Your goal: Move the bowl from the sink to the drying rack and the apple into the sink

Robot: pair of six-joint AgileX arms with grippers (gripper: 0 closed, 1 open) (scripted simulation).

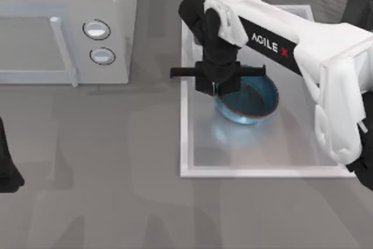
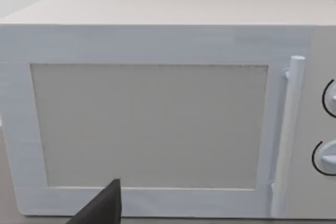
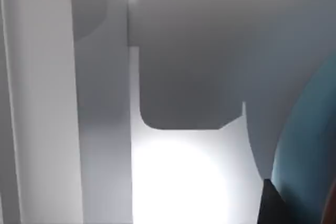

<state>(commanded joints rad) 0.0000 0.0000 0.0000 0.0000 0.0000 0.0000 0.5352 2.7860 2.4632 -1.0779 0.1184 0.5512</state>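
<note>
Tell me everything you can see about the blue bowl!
The bowl is round, glossy and blue, with a thin reddish-brown rim and a darker inside. It sits upright in the white sink, near the middle. The right gripper is down at the bowl's left edge, covering part of the rim. Nothing shows inside it.

My right arm reaches in from the right edge of the top view toward the upper middle of the frame, its white links slanting up and leftward and its black wrist bent down. The right pincer point(image 1: 218, 88) hangs below that wrist, pointing downward. My left arm sits parked at the lower left edge of the top view, with a dark fingertip point(image 2: 102, 205) low in the left wrist view.
</note>
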